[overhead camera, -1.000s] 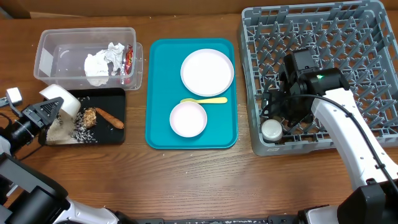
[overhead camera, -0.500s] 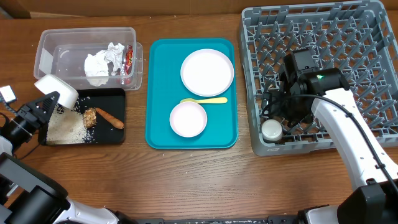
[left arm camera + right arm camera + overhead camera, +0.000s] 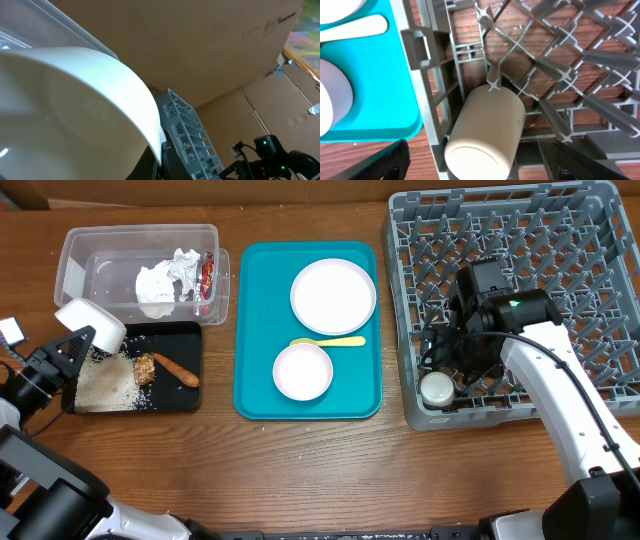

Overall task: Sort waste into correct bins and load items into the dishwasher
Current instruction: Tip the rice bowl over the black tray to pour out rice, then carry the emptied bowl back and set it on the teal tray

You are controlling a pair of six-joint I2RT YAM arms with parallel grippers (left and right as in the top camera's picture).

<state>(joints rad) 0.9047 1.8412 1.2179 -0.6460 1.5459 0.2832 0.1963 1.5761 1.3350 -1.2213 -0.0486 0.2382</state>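
My left gripper [image 3: 62, 356] is shut on the rim of a white bowl [image 3: 90, 323], held tilted over the left end of the black tray [image 3: 185, 330]. In the left wrist view the bowl [image 3: 65, 110] fills most of the left half of the frame. The tray holds white rice [image 3: 105, 385], a brown lump [image 3: 145, 368] and a carrot-like stick [image 3: 178, 368]. The clear tub [image 3: 75, 255] holds crumpled paper [image 3: 165, 280] and a red wrapper [image 3: 207, 278]. My right gripper [image 3: 455, 365] is open over a white cup [image 3: 485, 130] that stands upside down in the grey dish rack's [image 3: 600, 240] front left corner.
A teal tray [image 3: 255, 330] in the middle carries a white plate [image 3: 333, 295], a white bowl [image 3: 302, 371] and a yellow spoon [image 3: 328, 341]. The rack's upright pegs [image 3: 560, 75] stand close around the cup.
My left gripper has lifted the bowl up and to the left of where it was a second ago. Rice that was pouring then now lies in the black tray. The right arm has not moved.
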